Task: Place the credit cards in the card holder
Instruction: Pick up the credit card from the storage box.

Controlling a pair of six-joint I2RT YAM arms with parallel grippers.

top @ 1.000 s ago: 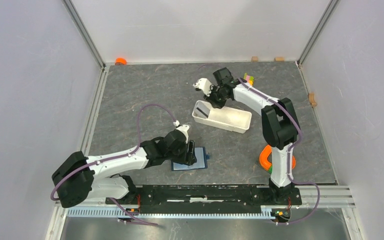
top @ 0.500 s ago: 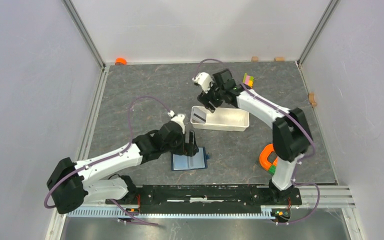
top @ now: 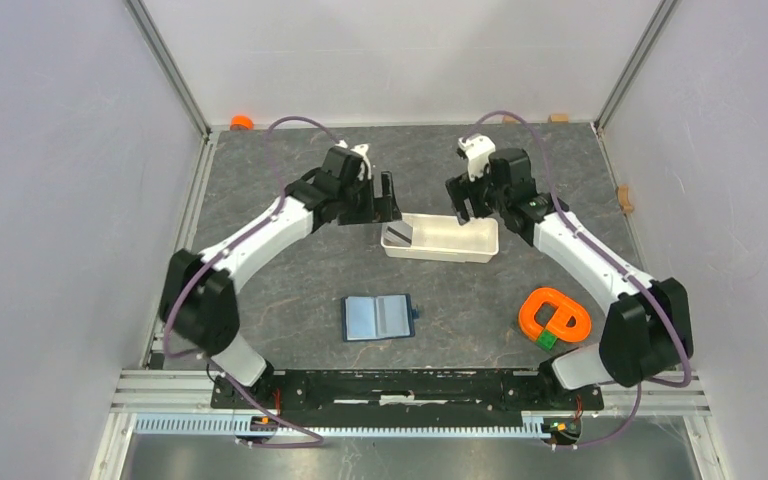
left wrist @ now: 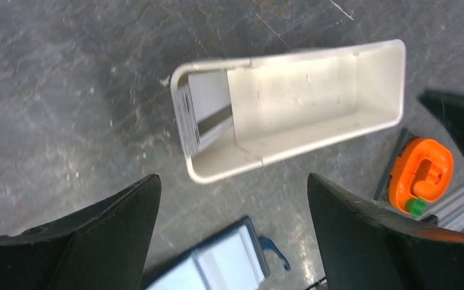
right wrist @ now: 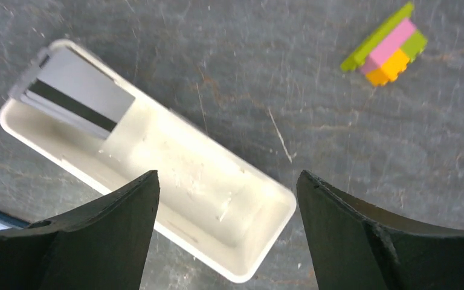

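Observation:
The credit cards (top: pixel 397 234) stand stacked and leaning at the left end of a white tray (top: pixel 446 256), grey with a dark stripe; they also show in the wrist views (left wrist: pixel 208 112) (right wrist: pixel 75 93). The card holder (top: pixel 378 317) lies open and flat on the table nearer the arm bases, its light blue inside up, with neither gripper on it. My left gripper (top: pixel 388 197) hovers just behind the tray's left end, open and empty (left wrist: pixel 232 181). Above the tray's right end my right gripper (top: pixel 463 200) also stands open and empty (right wrist: pixel 228 175).
An orange ring-shaped object (top: pixel 552 315) lies at the right front. A yellow-pink-green block stack (right wrist: pixel 386 45) sits behind the tray. An orange cap (top: pixel 241 122) and small wooden blocks (top: pixel 558 117) lie along the back edge, another block (top: pixel 625 198) by the right wall.
My left arm has swung from the card holder up to the tray's left end and opened. My right gripper has left the cards, moved to the tray's right end and opened.

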